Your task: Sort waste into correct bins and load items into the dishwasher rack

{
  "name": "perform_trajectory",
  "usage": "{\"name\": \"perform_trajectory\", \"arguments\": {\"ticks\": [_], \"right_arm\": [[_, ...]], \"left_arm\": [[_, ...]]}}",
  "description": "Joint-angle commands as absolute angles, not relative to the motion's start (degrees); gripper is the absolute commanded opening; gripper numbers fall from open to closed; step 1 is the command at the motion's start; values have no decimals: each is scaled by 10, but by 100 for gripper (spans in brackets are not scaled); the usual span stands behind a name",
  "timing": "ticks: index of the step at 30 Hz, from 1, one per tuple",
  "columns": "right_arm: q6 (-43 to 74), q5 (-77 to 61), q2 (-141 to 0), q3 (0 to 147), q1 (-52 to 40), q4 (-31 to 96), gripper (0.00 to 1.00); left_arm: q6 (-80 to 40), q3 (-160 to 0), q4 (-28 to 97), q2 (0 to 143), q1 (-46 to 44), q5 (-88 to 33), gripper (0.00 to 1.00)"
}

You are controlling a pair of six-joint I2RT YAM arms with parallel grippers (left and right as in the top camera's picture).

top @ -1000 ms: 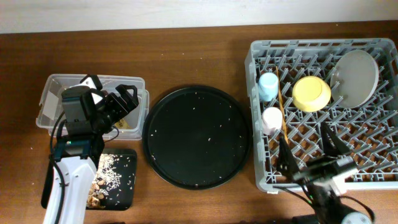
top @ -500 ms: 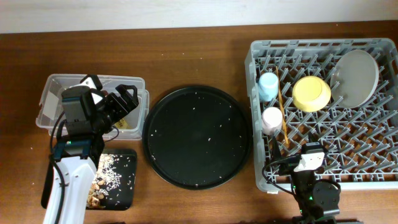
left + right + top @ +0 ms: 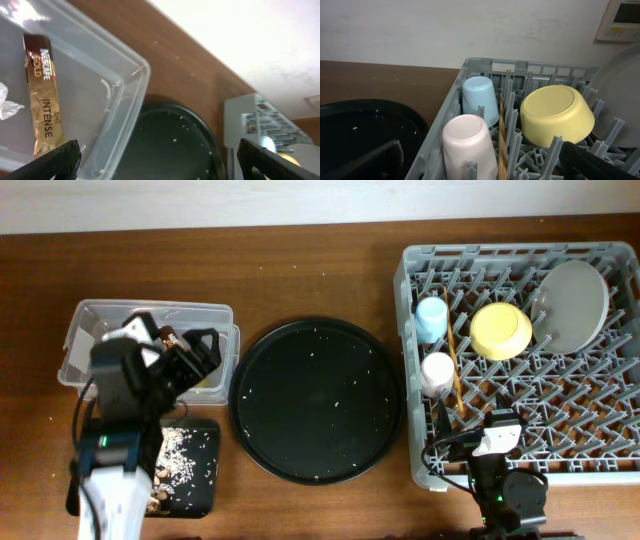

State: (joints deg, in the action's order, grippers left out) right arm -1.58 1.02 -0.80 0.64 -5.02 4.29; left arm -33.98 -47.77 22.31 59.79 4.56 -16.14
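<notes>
The grey dishwasher rack (image 3: 600, 442) on the right holds the upturned blue cup (image 3: 431, 317), pink cup (image 3: 437, 371), chopsticks (image 3: 455, 370), yellow bowl (image 3: 501, 329) and pale plate (image 3: 572, 292). The right wrist view shows the blue cup (image 3: 479, 97), pink cup (image 3: 467, 140), chopsticks (image 3: 502, 145) and bowl (image 3: 557, 112). My right gripper (image 3: 479, 150) is open and empty at the rack's near edge. My left gripper (image 3: 200, 345) (image 3: 157, 147) is open and empty above the clear tub (image 3: 135, 95). The brown-gold wrapper (image 3: 42, 95) and white napkin (image 3: 6, 100) lie in that tub.
A large round black tray (image 3: 318, 400) with scattered rice crumbs sits mid-table. A flat black rectangular tray (image 3: 200, 485) at front left holds beige food scraps (image 3: 180, 448). The clear tub (image 3: 80, 320) stands behind it.
My right arm has lowered at the rack's near edge. My left arm has shifted slightly left and toward the front over the tub.
</notes>
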Motion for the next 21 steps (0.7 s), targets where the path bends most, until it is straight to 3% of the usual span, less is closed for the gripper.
{"name": "perform_trajectory", "arguments": {"ticks": [1,6,9,11,14,18,21], "right_arm": [[-17,7,-3,3,-48,47,98],[-17,7,-3,3,-48,47,98],[-17,7,-3,3,-48,47,98],[-17,7,-3,3,-48,47,98],[-17,7,-3,3,-48,47,98],[-17,7,-3,3,-48,47,98],[-17,7,-3,3,-48,47,98]], "left_arm": [[-329,-410,226,457,45,-168,99],[-329,-190,197,175,45,-137,99],[-329,-63,-32,102,45,-142,99],[-329,-12,-105,64,45,-137,99],[-329,-5,38,1,44,-93,99],[-66,-5,39,3,9,-89,99],[-30,-5,39,3,5,-92,99]]}}
